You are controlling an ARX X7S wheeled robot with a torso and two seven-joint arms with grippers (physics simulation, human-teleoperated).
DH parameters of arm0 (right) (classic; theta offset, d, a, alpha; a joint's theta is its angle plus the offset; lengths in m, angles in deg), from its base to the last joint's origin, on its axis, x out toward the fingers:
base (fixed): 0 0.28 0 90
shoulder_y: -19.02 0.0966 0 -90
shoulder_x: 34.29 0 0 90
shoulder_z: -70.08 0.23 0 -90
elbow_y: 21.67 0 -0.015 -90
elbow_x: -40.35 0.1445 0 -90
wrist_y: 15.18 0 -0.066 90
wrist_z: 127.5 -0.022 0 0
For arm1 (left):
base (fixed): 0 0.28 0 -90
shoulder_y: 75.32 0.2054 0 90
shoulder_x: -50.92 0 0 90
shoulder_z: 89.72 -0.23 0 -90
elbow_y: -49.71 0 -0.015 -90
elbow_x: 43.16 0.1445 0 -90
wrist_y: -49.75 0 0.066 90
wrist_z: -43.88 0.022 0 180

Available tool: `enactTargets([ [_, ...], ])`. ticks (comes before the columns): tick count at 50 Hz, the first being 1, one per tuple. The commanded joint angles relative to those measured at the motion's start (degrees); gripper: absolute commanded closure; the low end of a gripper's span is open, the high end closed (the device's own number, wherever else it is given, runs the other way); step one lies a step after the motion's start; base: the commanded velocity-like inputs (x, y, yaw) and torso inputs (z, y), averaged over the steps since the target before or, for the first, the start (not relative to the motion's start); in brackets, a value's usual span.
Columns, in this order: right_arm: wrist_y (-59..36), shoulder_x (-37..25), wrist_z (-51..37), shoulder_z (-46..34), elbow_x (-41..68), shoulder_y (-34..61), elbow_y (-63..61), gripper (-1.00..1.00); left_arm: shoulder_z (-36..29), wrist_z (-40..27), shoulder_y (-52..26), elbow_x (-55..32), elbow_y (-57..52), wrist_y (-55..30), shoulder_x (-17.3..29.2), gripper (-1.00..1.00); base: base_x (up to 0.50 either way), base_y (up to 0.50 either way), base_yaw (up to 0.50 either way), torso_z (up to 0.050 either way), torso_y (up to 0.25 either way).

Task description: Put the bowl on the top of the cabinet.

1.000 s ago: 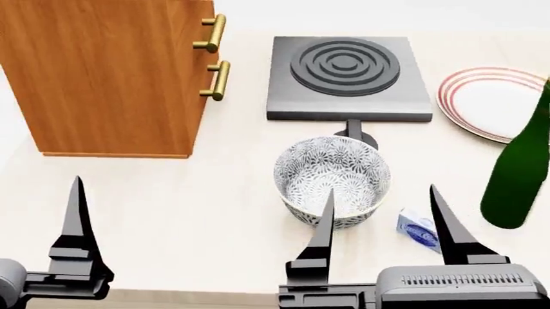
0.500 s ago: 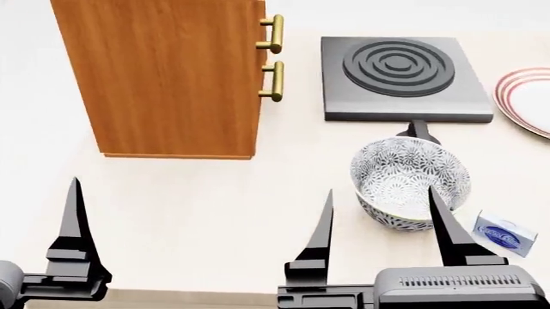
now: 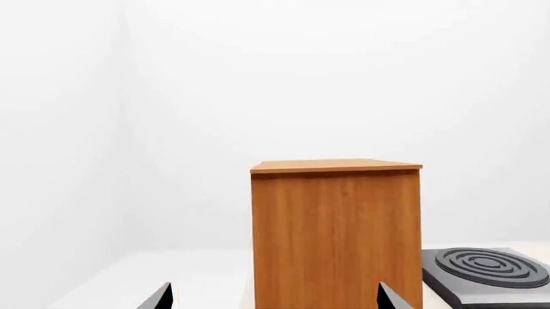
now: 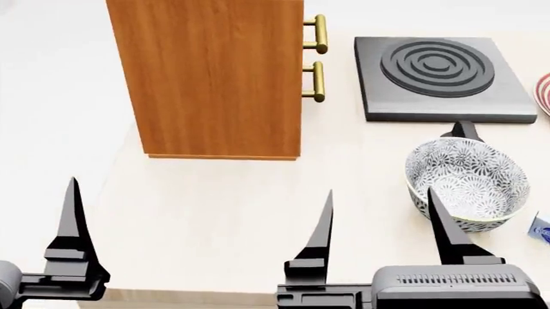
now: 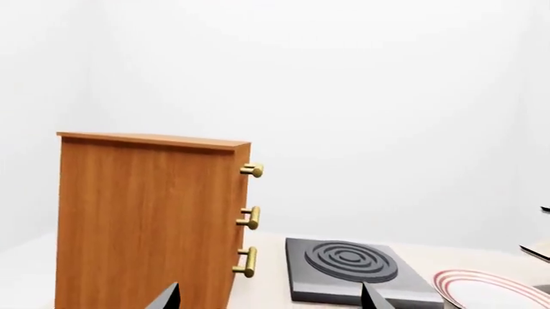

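The grey-patterned white bowl (image 4: 467,183) stands upright on the pale table at the right of the head view, just beyond the right finger of my right gripper (image 4: 384,232). That gripper is open and empty, low over the table's near edge. The orange-brown cabinet (image 4: 206,77) rises at the far left with brass handles (image 4: 319,58) facing right, and its flat top (image 3: 335,166) shows in the left wrist view. My left gripper (image 3: 275,301) is open and empty, pointing at the cabinet (image 5: 142,219). Neither wrist view shows the bowl.
A dark grey hotplate (image 4: 442,77) with ringed burner lies behind the bowl, its black knob (image 4: 464,131) touching the bowl's far side. A red-ringed plate (image 5: 490,290) sits at the right. A blue-white packet (image 4: 541,226) lies by the bowl. The table's left edge (image 4: 116,167) runs beside the cabinet.
The head view has swung left: cabinet, hotplate and bowl slid right in the picture, and the green bottle and most of the plate left it. Both grippers stay open.
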Motion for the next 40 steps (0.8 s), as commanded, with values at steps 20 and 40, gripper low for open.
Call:
enactTargets([
  [20,0.7,-0.8,-1.3,-0.9,0.4,-0.1,0.9,-1.0,-0.5,-0.9,0.3,-1.0,0.6,0.9,1.0,-1.0,0.0,0.15,0.0,0.0,0.0],
  [40,1.1,-1.6,-1.6,-1.0,1.3,0.0,1.0,-1.0,-1.4,-1.8,0.0,-1.2,0.4,0.9,1.4,-1.0,0.36,0.12,0.0,0.0,0.0],
])
